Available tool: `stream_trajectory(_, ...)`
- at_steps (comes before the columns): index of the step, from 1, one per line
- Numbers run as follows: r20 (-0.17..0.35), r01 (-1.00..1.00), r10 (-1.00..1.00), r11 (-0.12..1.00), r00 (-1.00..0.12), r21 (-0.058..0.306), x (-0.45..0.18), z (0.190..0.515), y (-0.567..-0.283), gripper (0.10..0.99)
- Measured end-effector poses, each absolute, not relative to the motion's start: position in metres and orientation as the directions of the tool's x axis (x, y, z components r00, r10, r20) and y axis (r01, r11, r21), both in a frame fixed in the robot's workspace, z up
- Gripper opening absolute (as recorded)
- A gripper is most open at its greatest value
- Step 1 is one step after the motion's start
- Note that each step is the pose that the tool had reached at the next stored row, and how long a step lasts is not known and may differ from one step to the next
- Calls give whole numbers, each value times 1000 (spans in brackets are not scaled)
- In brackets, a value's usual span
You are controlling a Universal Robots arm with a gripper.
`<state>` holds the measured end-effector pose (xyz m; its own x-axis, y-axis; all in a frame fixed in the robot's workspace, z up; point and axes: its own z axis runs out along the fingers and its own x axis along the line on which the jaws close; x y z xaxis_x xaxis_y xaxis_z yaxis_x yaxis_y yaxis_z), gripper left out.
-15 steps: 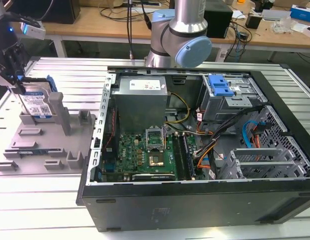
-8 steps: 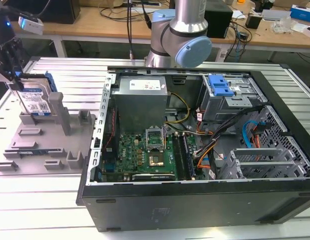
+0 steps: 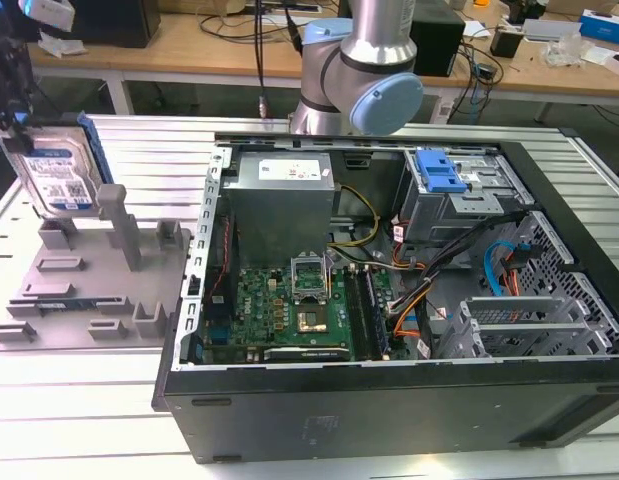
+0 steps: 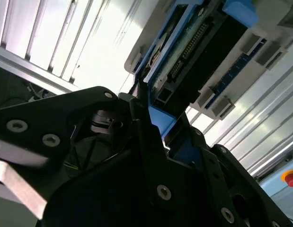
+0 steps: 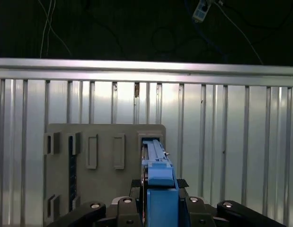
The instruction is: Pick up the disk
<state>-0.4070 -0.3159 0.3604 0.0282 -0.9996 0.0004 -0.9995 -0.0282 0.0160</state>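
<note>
Disk (image 3: pixel 54 180) above fixture plate (image 3: pixel 79 290); computer case (image 3: pixel 389 300) on exterior view's right.

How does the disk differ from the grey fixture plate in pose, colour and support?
Pose: the disk stands upright on edge, while the plate lies flat on the table. Colour: the disk is silver with a white-and-blue label and blue rails; the plate is plain grey with upright posts. Support: the disk is clamped in the claw above the plate, while the plate rests on the table. Both are at the exterior view's left, outside the computer case.
</note>
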Motion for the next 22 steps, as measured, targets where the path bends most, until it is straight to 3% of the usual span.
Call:
stream_trajectory(18, -7, -999, -1000, -28, 28, 16, -407, 466, -316, 373)
stream_trajectory(22, -7, -999, -1000, -28, 28, 16, -407, 469, -316, 373)
